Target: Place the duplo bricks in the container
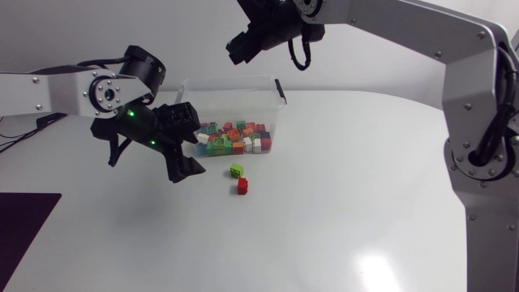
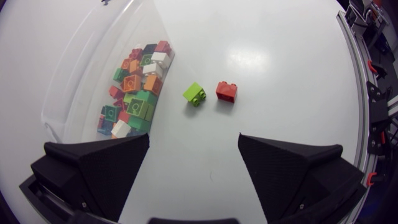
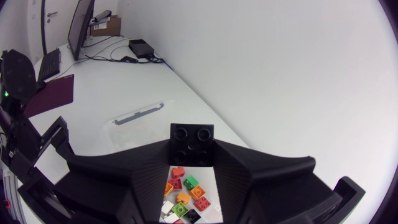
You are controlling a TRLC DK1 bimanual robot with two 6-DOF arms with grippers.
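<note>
Looking down from the head view, most of the work seems done: the clear container holds a heap of bricks in many colours, while a green brick and a red brick lie on the white table just in front of the container, close to each other. The left gripper hangs beside the container's near corner with its fingers apart and empty. The right gripper sits above the container's far side. A dark mat lies well away from the container and blocks nothing. From the left wrist view, the fingers stand wide apart with bare table under them. The green brick and red brick lie ahead of them, just beside the container wall, the green one nearer to it. Nothing stands between the fingers and these two, though the wall is close enough to the green brick that one finger may crowd it. From the right wrist view, the right gripper is clamped on a black brick, studs up, with the heap of bricks in the container directly below. So, by my judgement, three bricks are left: the black one needs only a release, the two on the table need picking up.
</note>
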